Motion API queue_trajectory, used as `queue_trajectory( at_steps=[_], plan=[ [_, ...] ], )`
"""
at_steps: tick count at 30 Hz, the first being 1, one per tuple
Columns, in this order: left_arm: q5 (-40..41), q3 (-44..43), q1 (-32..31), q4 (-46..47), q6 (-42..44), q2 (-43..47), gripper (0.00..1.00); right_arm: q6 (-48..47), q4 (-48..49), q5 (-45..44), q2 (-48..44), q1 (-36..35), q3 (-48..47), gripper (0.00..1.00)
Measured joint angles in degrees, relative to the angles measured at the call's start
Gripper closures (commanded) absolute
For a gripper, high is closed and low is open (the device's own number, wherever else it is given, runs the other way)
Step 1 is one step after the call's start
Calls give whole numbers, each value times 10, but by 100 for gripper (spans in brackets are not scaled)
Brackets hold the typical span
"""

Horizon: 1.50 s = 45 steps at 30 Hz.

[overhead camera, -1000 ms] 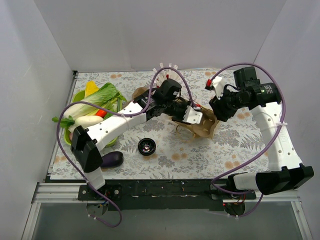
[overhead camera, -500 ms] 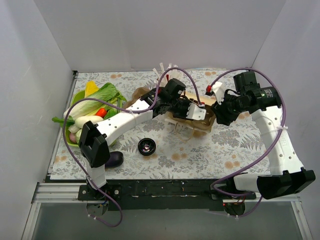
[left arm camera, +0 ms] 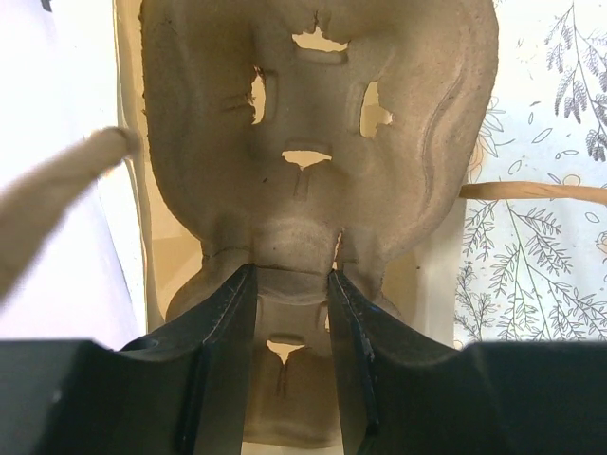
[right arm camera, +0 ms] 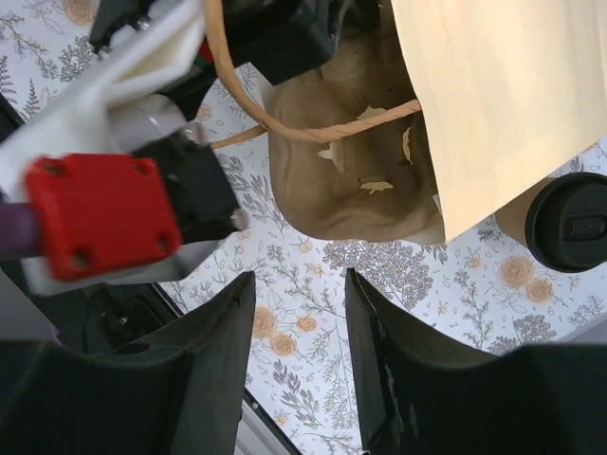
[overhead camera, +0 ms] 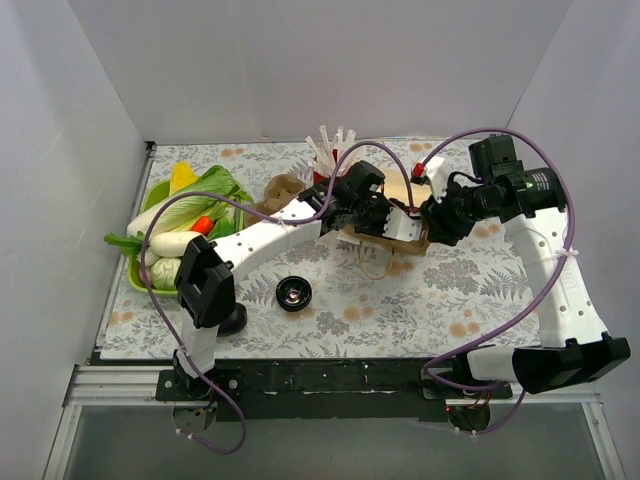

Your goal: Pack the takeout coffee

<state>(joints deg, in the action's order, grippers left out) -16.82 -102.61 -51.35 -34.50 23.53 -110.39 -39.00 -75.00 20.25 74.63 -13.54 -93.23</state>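
Left end effector (left arm camera: 291, 275) gripping cup carrier (left arm camera: 322, 142), coffee cup (right arm camera: 569, 223) half behind bag (right arm camera: 493, 95)

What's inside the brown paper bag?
A beige cup carrier, partway in, held by the left gripper. The paper bag has its side covering whatever lies deeper.

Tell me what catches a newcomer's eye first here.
Mid-table, the left tool grips a beige moulded-pulp cup carrier at a brown paper bag, the right tool open beside them. At the left edge, a green tray heaped with leafy vegetables; at the back, a red cup of white straws.
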Motion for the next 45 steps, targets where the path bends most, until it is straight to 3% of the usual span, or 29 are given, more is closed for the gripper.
queue_trajectory(
  at_steps=[14,22,26,33,36,38,42,45],
  plan=[
    [55,7,-2,37,-24,-13,100,-16,43,5,-38,5,-6,59],
    [93,24,-1,83,-30,-14,100,-52,108,22,-50,31,10,70],
    [102,24,-1,96,-33,-16,100,-83,116,43,-42,56,30,70],
    [105,24,1,97,-42,-19,100,-174,165,56,-199,60,208,62],
    [105,24,2,98,-45,-19,100,-222,184,64,-276,60,252,61],
    [105,24,2,98,-48,-19,100,-263,182,86,-315,60,270,55],
    [105,14,2,97,-52,-26,100,-358,187,133,-357,60,333,47],
    [105,8,3,96,-55,-32,100,-431,202,156,-370,60,406,47]
  ],
)
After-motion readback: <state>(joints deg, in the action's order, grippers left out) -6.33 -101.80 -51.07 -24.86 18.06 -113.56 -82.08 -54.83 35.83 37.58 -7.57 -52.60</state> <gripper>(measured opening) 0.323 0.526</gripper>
